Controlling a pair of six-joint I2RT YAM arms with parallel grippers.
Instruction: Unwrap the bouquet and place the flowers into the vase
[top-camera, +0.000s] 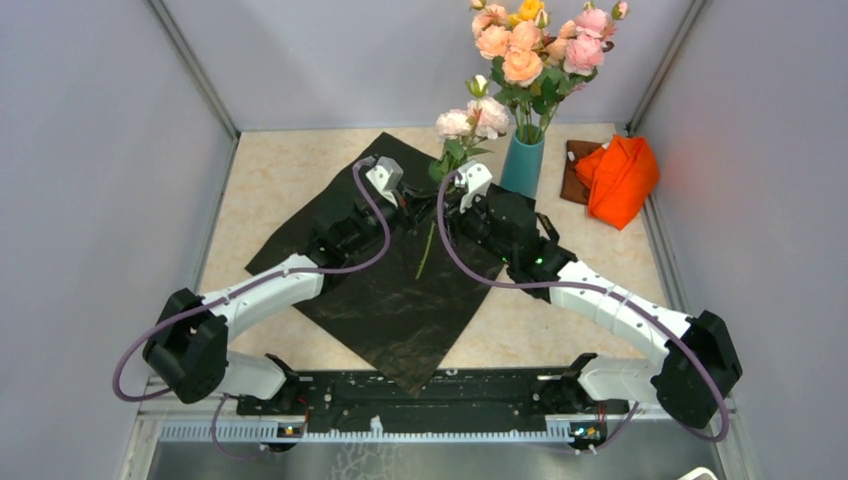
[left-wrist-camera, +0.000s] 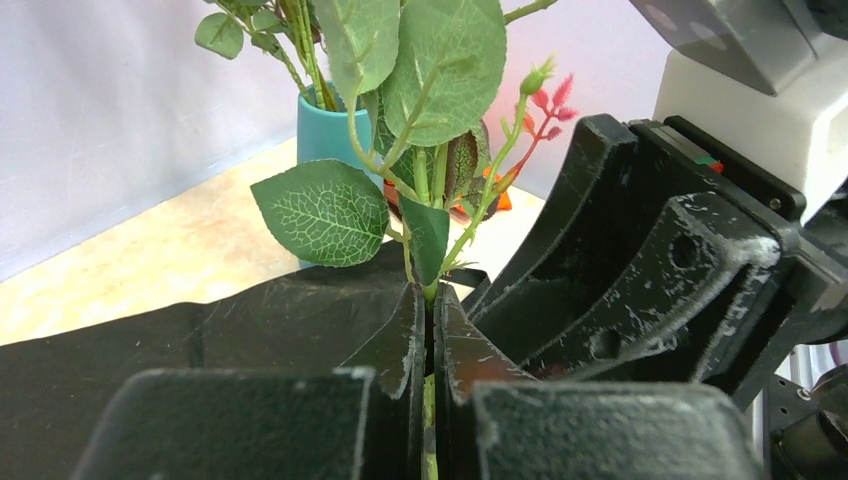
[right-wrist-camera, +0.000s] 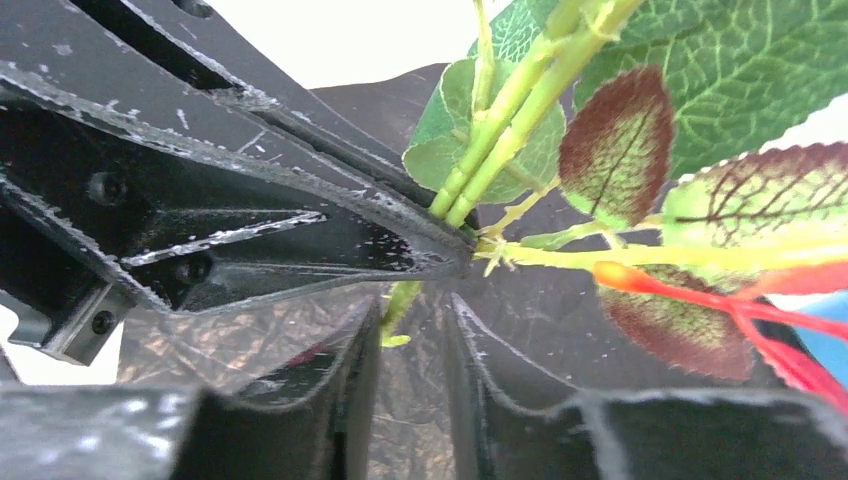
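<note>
Teal vase (top-camera: 522, 166), pale pink roses (top-camera: 472, 119), veined green leaves (left-wrist-camera: 325, 210). Glossy black wrapping sheet (top-camera: 400, 300) on mottled beige worktop (top-camera: 270, 180); orange cloth (top-camera: 622, 178) at two o'clock.

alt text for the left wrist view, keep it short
The left gripper is shut on a green flower stem, leaves rising before the teal vase. The right gripper's black fingers fill the right side, over the black sheet.

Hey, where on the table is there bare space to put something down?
Bare table shows at the back left, between the wrapping sheet and the left wall. Crowded: the left gripper and right gripper meet mid-sheet, and vase and orange cloth fill the back right.
</note>
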